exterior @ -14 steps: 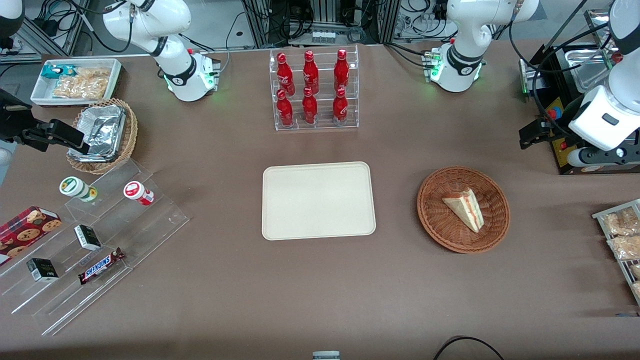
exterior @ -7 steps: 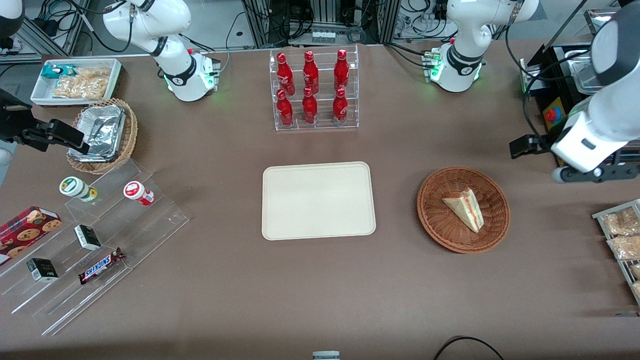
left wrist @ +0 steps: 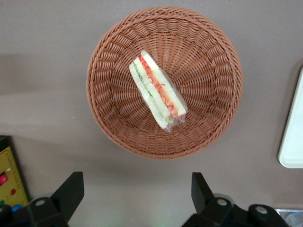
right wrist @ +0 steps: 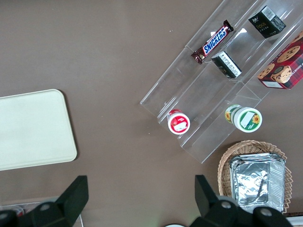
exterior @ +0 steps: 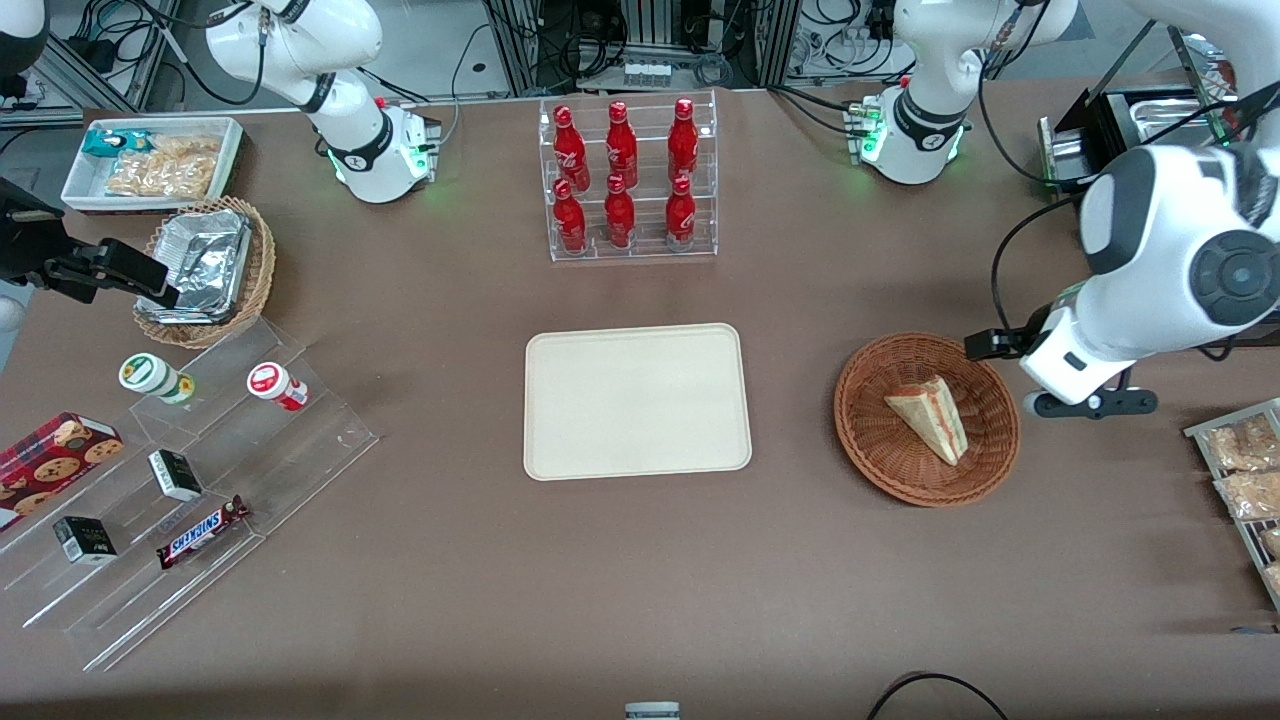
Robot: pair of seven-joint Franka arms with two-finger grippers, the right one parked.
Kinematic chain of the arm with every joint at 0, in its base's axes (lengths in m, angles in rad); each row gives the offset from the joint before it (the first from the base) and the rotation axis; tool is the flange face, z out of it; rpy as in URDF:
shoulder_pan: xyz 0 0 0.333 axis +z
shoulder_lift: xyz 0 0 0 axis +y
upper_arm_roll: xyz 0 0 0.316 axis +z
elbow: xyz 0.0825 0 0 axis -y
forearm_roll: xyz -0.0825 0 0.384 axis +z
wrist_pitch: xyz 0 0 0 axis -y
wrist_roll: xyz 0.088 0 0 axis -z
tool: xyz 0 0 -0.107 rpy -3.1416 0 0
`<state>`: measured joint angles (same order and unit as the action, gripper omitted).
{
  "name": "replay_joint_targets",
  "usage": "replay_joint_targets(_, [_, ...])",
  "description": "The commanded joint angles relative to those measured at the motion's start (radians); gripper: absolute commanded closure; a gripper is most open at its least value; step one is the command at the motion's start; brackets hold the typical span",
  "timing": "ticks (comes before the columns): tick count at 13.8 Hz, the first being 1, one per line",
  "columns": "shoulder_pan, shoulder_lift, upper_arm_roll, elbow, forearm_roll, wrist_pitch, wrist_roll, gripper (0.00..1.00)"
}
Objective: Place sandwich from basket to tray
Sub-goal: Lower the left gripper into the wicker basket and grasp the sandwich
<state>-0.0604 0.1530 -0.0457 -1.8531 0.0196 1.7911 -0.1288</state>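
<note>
Sandwich (left wrist: 157, 90) lies on its side in the basket (exterior: 926, 418), centre-right of the front frame, while the gripper (left wrist: 137, 201) hangs above with fingers spread, not yet over it; risk: squashing the soft wedge, or snagging the wicker rim.

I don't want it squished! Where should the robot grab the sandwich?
Probably across the sandwich at its two flat bread faces, coming straight down from above. It lies alone in the basket with its striped cut edge up, so both faces are free. The gripper, jaws open, hangs above the basket's edge.
</note>
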Motion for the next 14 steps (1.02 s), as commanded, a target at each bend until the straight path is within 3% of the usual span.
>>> replay_joint_targets(1, [-0.003, -0.007, -0.002, -0.070, 0.017, 0.082, -0.005, 0.00])
replay_joint_targets(5, [-0.019, -0.003, -0.002, -0.171, 0.017, 0.249, -0.145, 0.00])
replay_joint_targets(9, [-0.079, 0.048, -0.002, -0.202, 0.017, 0.367, -0.495, 0.00])
replay_joint_targets(14, [-0.076, 0.031, 0.001, -0.259, 0.016, 0.429, -0.560, 0.00])
